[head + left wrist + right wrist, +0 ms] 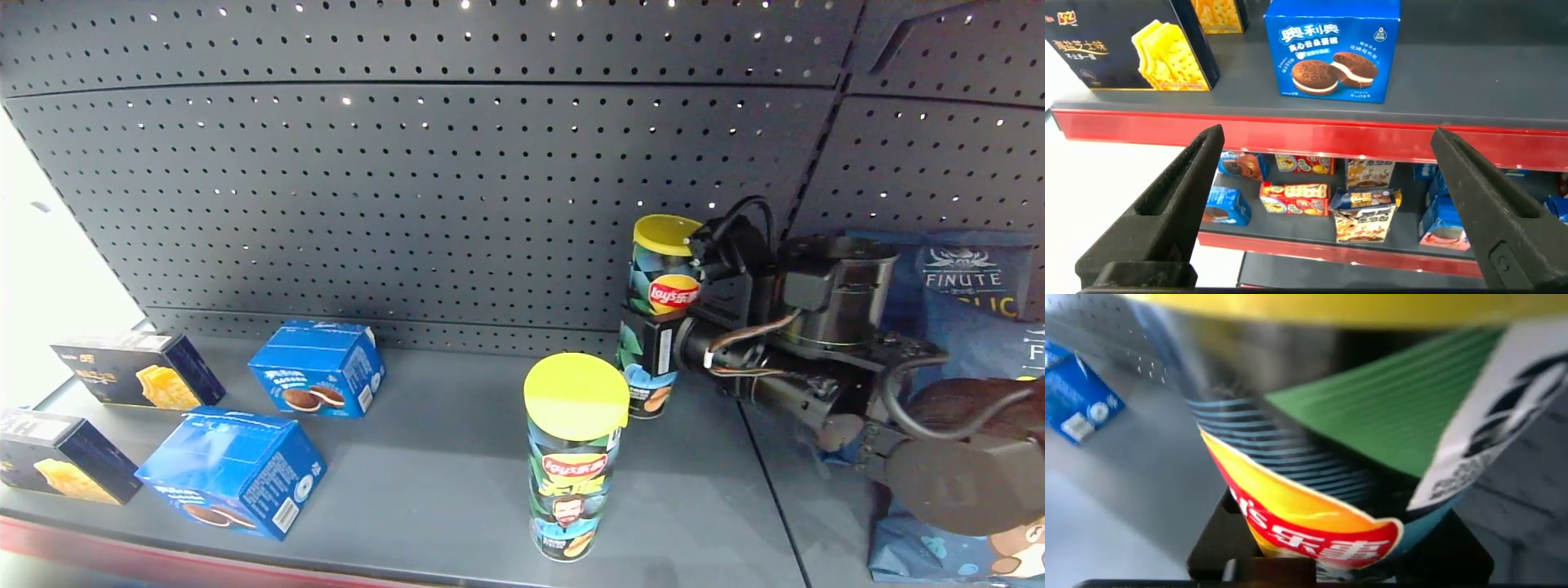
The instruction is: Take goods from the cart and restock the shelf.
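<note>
Head view: On the grey shelf [441,457], the right gripper [653,347] is clamped around the lower half of a chip can [663,278] with a yellow lid. The can is held upright and still being moved, short of the perforated back panel [408,188]. Whether its base rests on the shelf is hard to tell from this angle. A second chip can [571,465] stands upright near the front edge, forward of the held one and apart from it. At the left end, the rear blue box [320,380] and the front blue box [233,472] lie one behind the other. The rear dark box [139,371] and the front dark box [61,453] sit beside them at the left edge. Blue snack bags [971,278] fill the neighbouring section on the right.

Left wrist view: The left gripper [1327,139] hangs in front of the shelf's red front edge [1306,131]. Its two black fingers are spread wide, with nothing between them. Just behind that edge sit the front blue box and the front dark box. On a lower shelf [1290,238] there are assorted small packages.

Right wrist view: The held chip can is seen close up, seated against the black finger [1339,555]. A blue box shows well beyond it on the shelf.
</note>
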